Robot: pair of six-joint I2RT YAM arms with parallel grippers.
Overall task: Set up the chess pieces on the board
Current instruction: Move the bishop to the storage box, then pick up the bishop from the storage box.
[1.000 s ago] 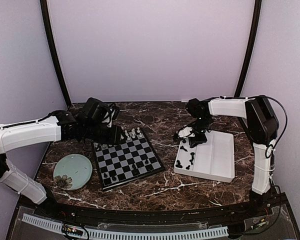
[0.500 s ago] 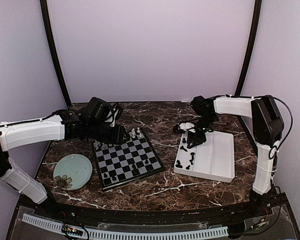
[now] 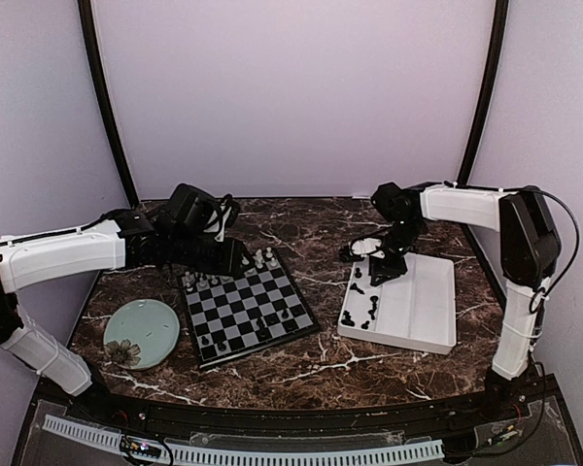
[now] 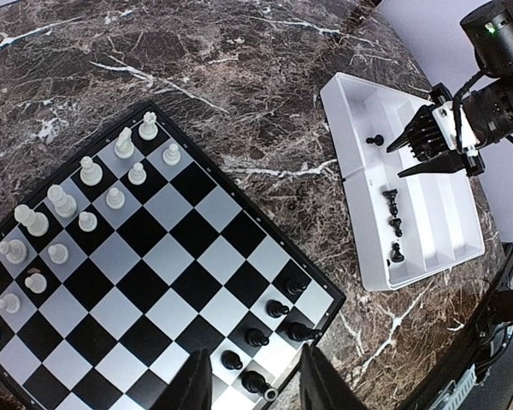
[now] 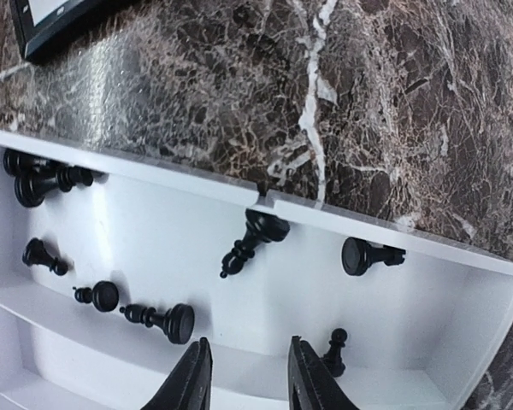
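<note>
The board [image 3: 248, 306] lies left of centre. White chess pieces [image 4: 90, 201] stand in its far rows, and several black ones [image 4: 269, 329] stand near the corner by the tray. My left gripper [image 3: 235, 260] hovers over the board's far edge. In the left wrist view it [image 4: 256, 389] is open with nothing between its fingers. My right gripper [image 3: 379, 267] hangs over the white tray [image 3: 418, 311]. It [image 5: 250, 376] is open and empty above the tray floor [image 5: 197, 256]. Several black pieces [image 5: 255, 239] lie there on their sides. One black pawn [image 5: 333, 353] lies just right of the fingers.
A pale-green plate [image 3: 141, 333] sits left of the board on the marbled table [image 3: 321, 243]. The tray's rim [image 5: 342, 224] runs across the right wrist view, with a board corner [image 5: 51, 21] at the top left. Purple walls close in the back and sides.
The right gripper's jaws have parted wider and its arm has shifted slightly right over the tray. The left arm has barely moved.
</note>
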